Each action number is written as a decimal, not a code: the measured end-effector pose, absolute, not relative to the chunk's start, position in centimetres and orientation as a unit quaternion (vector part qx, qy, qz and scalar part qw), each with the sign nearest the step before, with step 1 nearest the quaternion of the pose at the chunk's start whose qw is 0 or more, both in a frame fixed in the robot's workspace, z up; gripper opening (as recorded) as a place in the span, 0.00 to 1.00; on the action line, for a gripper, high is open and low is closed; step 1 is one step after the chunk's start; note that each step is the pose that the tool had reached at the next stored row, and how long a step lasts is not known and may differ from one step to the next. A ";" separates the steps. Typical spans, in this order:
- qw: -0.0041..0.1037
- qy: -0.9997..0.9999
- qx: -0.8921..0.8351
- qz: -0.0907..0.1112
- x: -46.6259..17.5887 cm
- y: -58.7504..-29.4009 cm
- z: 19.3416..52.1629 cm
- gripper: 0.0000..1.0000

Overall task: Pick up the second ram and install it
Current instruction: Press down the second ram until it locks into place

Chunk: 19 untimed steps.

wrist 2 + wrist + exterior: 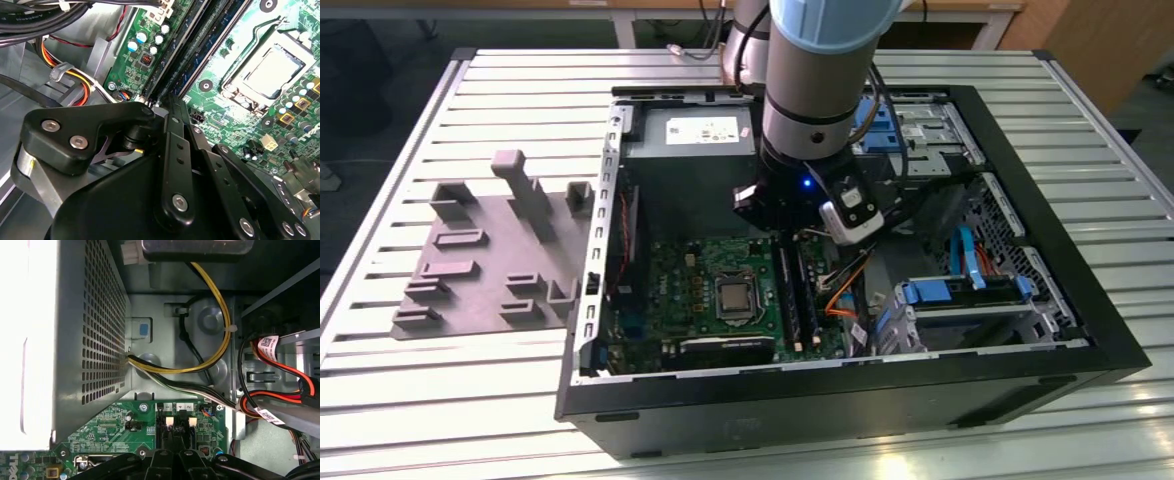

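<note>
One claw (165, 107), shut but with its grip state otherwise unclear, hangs just over the motherboard (707, 290) slots.

Close view of the black gripper (167, 107) with fingers drawn together over long dark memory slots (200, 45) on a green motherboard (240, 125), beside the silver processor socket (267, 72).

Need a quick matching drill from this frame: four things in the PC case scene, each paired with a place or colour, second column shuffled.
Things:
1. CPU socket
2. grey fixture tray
3. hand
4. blue drive caddy

Places or colours:
A. on the slatted table, outside the case, on the exterior view's left
B. over the memory slots, inside the case
C. on the green motherboard, square with a metal frame
D. inside the case, on the exterior view's right

Pairs: 1-C, 2-A, 3-B, 4-D
</note>
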<state>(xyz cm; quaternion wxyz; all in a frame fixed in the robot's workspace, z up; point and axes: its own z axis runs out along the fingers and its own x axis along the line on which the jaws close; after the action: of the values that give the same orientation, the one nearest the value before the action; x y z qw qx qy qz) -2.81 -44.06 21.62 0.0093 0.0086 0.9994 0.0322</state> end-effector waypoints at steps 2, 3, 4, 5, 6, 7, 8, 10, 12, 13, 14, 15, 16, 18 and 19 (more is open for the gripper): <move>0.010 0.999 0.009 0.033 -2.8 -44.0 21.9 0.11; 0.009 0.999 0.009 0.032 -2.8 -44.1 22.2 0.11; 0.009 0.999 0.009 0.032 -2.8 -44.1 22.4 0.11; 0.009 0.999 0.009 0.032 -2.8 -44.1 22.6 0.11; 0.009 0.999 0.009 0.032 -2.8 -44.1 22.8 0.11; 0.009 0.999 0.009 0.032 -2.8 -44.1 23.0 0.11; 0.009 0.999 0.009 0.032 -2.8 -44.1 23.1 0.11; 0.009 0.999 0.009 0.032 -2.8 -44.1 23.5 0.11; 0.009 0.999 0.009 0.032 -2.8 -44.1 24.0 0.11; 0.009 0.999 0.009 0.032 -2.8 -44.1 24.1 0.11; 0.009 0.999 0.009 0.032 -2.8 -44.1 24.2 0.11; 0.009 0.999 0.009 0.032 -2.8 -44.1 24.3 0.11; 0.009 0.999 0.008 0.032 -2.8 -44.1 24.3 0.11; 0.009 0.999 0.009 0.032 -2.8 -44.1 24.3 0.11; 0.009 0.999 0.008 0.031 -2.8 -44.1 24.3 0.11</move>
<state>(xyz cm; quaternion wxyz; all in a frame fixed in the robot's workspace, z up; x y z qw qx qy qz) -2.81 -44.07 24.28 0.0092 0.0085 0.9994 0.0314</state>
